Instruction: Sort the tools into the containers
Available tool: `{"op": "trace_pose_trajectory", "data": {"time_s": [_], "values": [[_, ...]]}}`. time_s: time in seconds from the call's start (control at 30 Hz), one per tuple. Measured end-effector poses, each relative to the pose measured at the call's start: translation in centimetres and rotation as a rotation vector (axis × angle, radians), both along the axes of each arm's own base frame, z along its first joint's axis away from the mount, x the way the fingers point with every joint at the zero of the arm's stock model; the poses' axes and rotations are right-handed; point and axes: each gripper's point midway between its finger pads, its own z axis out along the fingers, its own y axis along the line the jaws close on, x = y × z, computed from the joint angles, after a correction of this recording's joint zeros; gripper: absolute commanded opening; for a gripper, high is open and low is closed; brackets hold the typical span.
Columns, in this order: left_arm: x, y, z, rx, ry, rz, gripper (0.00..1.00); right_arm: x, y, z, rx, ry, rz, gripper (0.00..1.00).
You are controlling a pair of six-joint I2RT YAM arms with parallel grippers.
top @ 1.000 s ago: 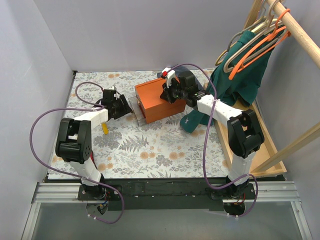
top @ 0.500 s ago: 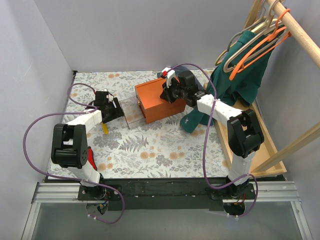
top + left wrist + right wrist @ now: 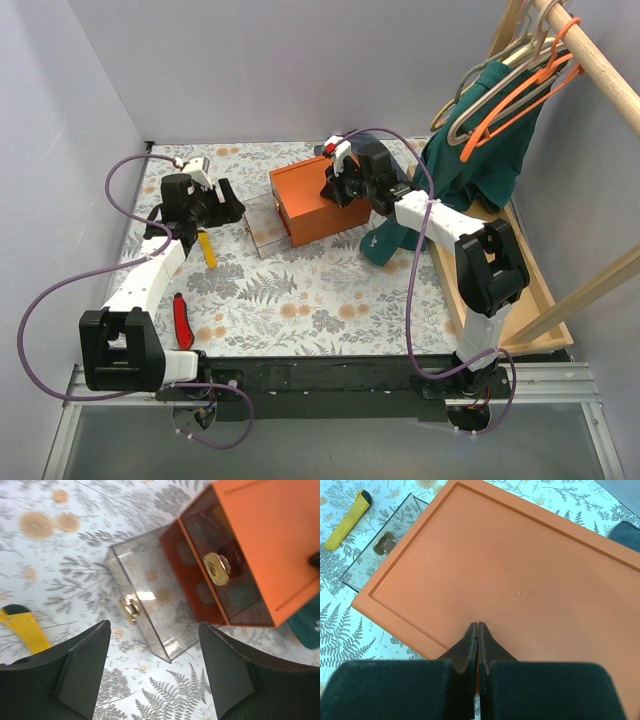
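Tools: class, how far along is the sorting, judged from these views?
Done: nothing visible; the clear box looks empty. In hand: no tool; the left gripper is open near that box, the right gripper shut over the orange box. Left: the yellow-handled tool and red-handled tool lie on the table.

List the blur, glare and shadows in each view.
Left wrist: slightly soft overall, with a white glare patch on the clear box. Right wrist: the orange box is sharp, while the closed right end effector is blurred in the foreground. Top external: even light, faint shadows, sharp.
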Motion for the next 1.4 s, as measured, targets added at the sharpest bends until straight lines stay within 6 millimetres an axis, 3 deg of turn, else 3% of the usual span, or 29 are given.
{"op": "trace_pose_trajectory", "data": {"time_s": [0.07,0.13,0.37,0.63,0.77,0.8,0.87,0.9,0.93,1.13,1.23,1.3,1.4], "values": [[0.4,1.1,0.7,0.039,-0.024,0.048,0.71,0.0,0.0,0.1,0.002,-0.002,0.0,0.01],[0.8,2.8,-0.1,0.084,0.005,0.125,0.7,-0.1,0.0,0.1,0.003,-0.001,-0.001,0.01],[0.1,7.6,-7.8,0.23,0.249,0.341,0.65,-0.1,-0.1,0.1,0.009,0.005,-0.005,0.01],[-0.2,11.0,-11.4,0.309,0.341,0.474,0.58,-0.2,0.0,0.1,0.018,0.02,-0.009,0.01],[-0.8,12.0,-14.5,0.327,0.441,0.514,0.42,-0.2,0.0,0.1,0.016,0.019,-0.009,0.01],[-0.3,12.1,-14.3,0.329,0.433,0.519,0.3,-0.2,0.0,0.1,0.015,0.017,-0.009,0.01],[0.2,12.0,-14.5,0.319,0.436,0.522,0.2,-0.1,-0.1,0.1,0.014,0.017,-0.011,0.01],[0.5,11.9,-14.4,0.315,0.432,0.522,0.07,-0.1,-0.1,0.1,0.014,0.018,-0.011,0.01],[0.6,11.9,-14.4,0.313,0.432,0.518,0.01,-0.1,-0.1,0.1,0.014,0.018,-0.012,0.01],[0.6,10.5,-14.2,0.221,0.444,0.48,0.0,-0.1,-0.1,0.1,0.014,0.018,-0.012,0.01],[0.1,8.6,-13.1,0.12,0.46,0.444,0.0,-0.1,-0.1,0.1,0.014,0.018,-0.012,0.01],[0.4,7.5,-11.2,0.05,0.435,0.429,0.0,-0.1,-0.1,0.1,0.013,0.017,-0.012,0.01],[1.8,5.7,-6.7,-0.062,0.335,0.388,0.0,-0.1,-0.1,0.0,0.013,0.017,-0.012,0.01]]}}
